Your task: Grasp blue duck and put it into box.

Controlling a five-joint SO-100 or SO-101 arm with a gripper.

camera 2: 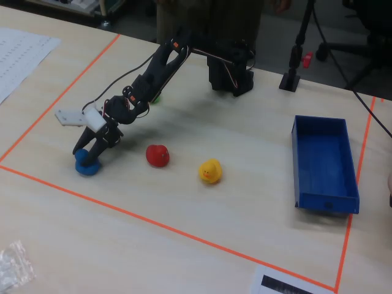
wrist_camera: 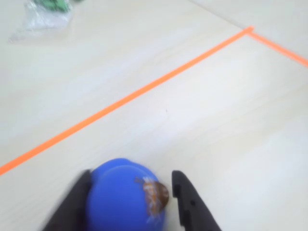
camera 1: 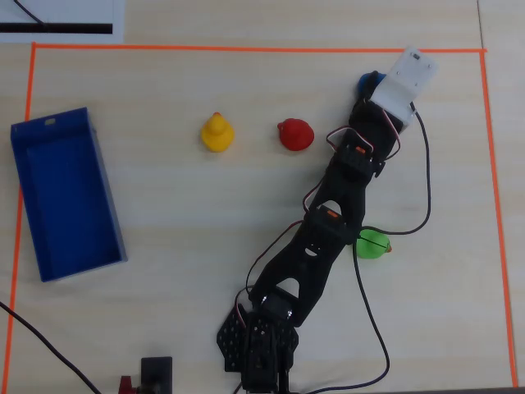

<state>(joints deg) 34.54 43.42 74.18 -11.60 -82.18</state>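
Filling the bottom of the wrist view, the small rounded bright-blue toy duck (wrist_camera: 126,199) sits between the two black fingers of the gripper (wrist_camera: 130,202), which is lowered around it on the pale wooden table (wrist_camera: 202,110). One finger looks pressed to the duck while a narrow gap shows at the other, so I cannot tell whether the grip is closed; the picture is blurred there. By size: the large dark-blue open-topped rectangular box (camera 1: 64,197) lies empty at the far left of the overhead view, well apart from the duck (camera 1: 369,82) near the orange tape corner. Reaching looks done; gripping firmly, lifting, carrying across and dropping remain.
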